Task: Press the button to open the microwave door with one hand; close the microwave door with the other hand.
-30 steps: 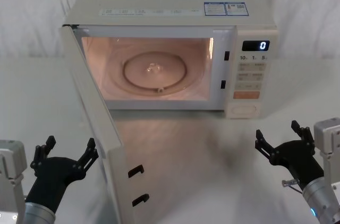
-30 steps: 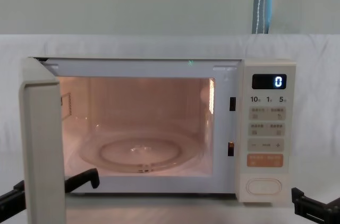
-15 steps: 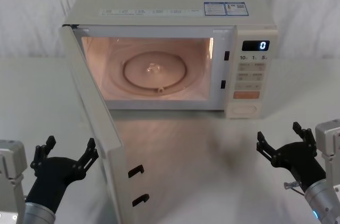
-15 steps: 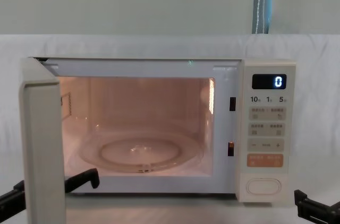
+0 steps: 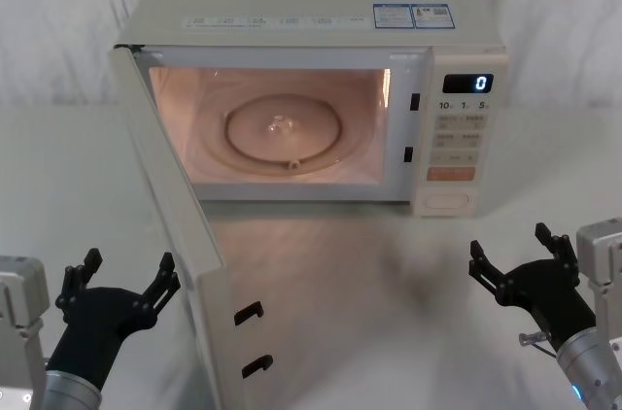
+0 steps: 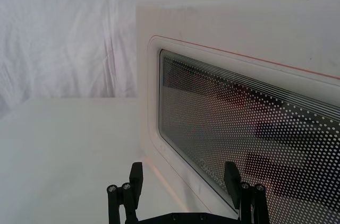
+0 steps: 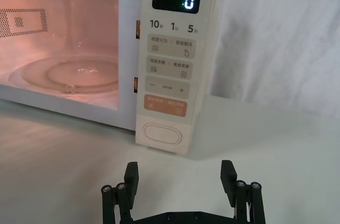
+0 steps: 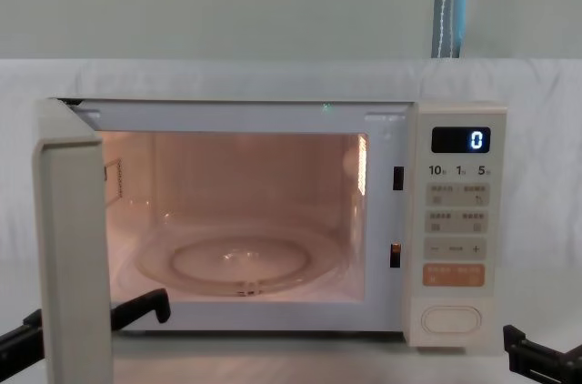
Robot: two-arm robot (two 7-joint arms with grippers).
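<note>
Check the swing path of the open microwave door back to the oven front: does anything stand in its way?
Nothing visible does. The microwave door stands wide open, and the table between it and the microwave front looks bare. The left gripper, open, sits outside the door; the right gripper, also open, sits off to the right.

Black forked left end effector (image 5: 119, 279), matching right end effector (image 5: 512, 250), silver-grey cylindrical wrists, pale boxy housings
</note>
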